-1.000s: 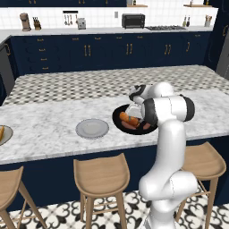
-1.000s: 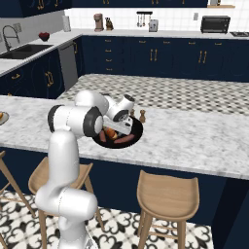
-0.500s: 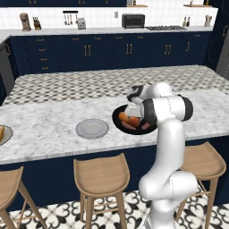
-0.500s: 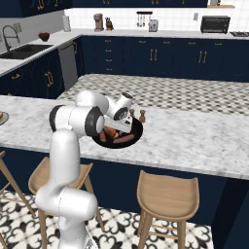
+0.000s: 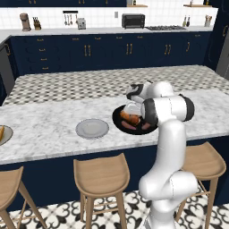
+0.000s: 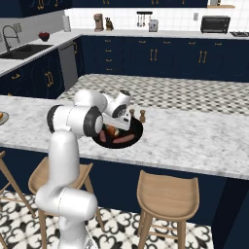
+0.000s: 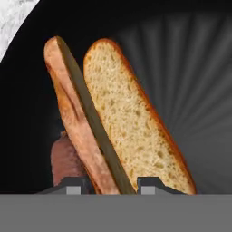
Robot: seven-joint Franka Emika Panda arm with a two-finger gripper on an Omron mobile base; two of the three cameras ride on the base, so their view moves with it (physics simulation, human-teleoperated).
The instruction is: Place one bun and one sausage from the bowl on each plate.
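The black bowl [image 5: 120, 120] sits on the marble island counter [image 5: 49, 127], near its front edge. In it lie two reddish-brown sausages [image 6: 124, 139], side by side at the front of the bowl, and a golden-orange bun [image 5: 131, 118] toward the middle. The hand view looks straight down into the bowl [image 7: 199, 81]: the bun [image 7: 122, 122] is split lengthwise, its pale crumb face turned up and its browned crust half leaning alongside, and a sausage end [image 7: 65, 158] pokes out from beneath the crust half.

The gripper [image 7: 111, 185] is down inside the bowl, directly over the bun, and its two dark fingertips [image 7: 72, 185] stand one on each side of the bun's near end. The jaws are drawn in and clenched on the bun, which rises between them.

To the left of the bowl, apart from it, the plain light grey plate [image 5: 92, 128] lies bare on the counter. At the far left edge of the left base view, a second plate [image 5: 4, 135] carries something orange.
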